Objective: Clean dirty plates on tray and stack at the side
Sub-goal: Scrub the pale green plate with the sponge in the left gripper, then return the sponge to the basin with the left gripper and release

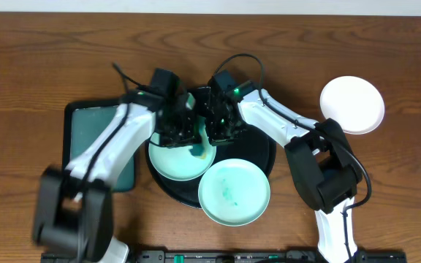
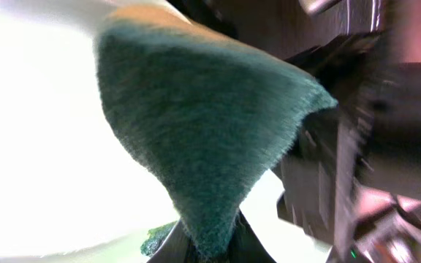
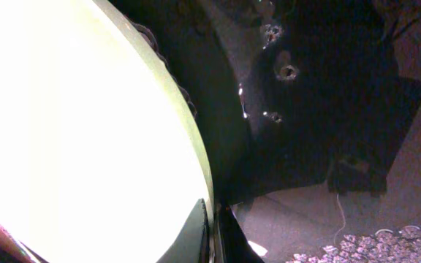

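Note:
A mint green plate lies on the left of the round black tray. My left gripper is shut on a green scouring sponge and holds it above this plate. My right gripper is shut on the same plate's rim, pinching it at the edge. A second mint green plate with teal smears rests on the tray's front edge. A white plate sits on the table at the right, off the tray.
A dark rectangular tray with a teal inside lies at the left, partly under my left arm. Both grippers meet above the black tray's back half. Wooden table surrounds everything.

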`<state>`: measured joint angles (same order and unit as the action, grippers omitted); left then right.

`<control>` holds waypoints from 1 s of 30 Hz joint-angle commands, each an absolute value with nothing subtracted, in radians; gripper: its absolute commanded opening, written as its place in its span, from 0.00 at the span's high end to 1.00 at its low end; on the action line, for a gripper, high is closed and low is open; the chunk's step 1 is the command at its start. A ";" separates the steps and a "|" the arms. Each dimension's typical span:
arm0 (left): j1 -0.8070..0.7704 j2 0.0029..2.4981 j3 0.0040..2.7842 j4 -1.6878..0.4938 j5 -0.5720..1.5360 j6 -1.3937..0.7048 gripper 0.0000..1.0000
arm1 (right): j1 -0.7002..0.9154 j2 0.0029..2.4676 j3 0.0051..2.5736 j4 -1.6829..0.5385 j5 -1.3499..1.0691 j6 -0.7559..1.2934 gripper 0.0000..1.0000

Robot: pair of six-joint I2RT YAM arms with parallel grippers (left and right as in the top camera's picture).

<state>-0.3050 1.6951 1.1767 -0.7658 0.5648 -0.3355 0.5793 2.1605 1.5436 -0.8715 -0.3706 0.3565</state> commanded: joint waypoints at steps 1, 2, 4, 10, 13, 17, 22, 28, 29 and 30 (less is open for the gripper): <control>-0.274 1.570 1.178 -0.830 0.255 -0.433 0.93 | 0.575 2.170 1.539 -0.875 -0.337 0.359 0.99; -0.262 1.552 1.178 -0.847 0.210 -0.446 0.93 | 0.575 2.170 1.539 -0.874 -0.337 0.359 0.99; -0.223 1.525 1.178 -0.884 0.151 -0.451 0.93 | 0.575 2.170 1.539 -0.874 -0.337 0.359 0.99; -0.037 1.523 1.177 -0.974 0.056 -0.441 0.93 | 0.575 2.170 1.539 -0.871 -0.337 0.358 0.99; 0.044 1.523 1.177 -0.974 0.023 -0.439 0.93 | 0.575 2.170 1.539 -0.871 -0.337 0.353 0.99; 0.126 1.547 1.176 -0.963 -0.031 -0.416 0.93 | 0.575 2.170 1.539 -0.871 -0.337 0.351 0.99; 0.163 1.657 1.174 -0.956 -0.042 -0.400 0.93 | 0.575 2.170 1.539 -0.867 -0.337 0.351 0.99; 0.162 1.796 1.174 -0.916 -0.027 -0.397 0.93 | 0.575 2.170 1.539 -0.868 -0.338 0.351 0.99; 0.162 1.811 1.174 -0.910 -0.027 -0.393 0.93 | 0.575 2.170 1.539 -0.868 -0.338 0.351 0.99; 0.162 1.822 1.175 -0.905 -0.027 -0.393 0.93 | 0.575 2.170 1.539 -0.868 -0.338 0.351 0.99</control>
<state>0.1608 1.7977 1.1763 -0.9092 -0.0139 -0.4114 0.5797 2.1605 1.5436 -0.8700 -0.3702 0.3561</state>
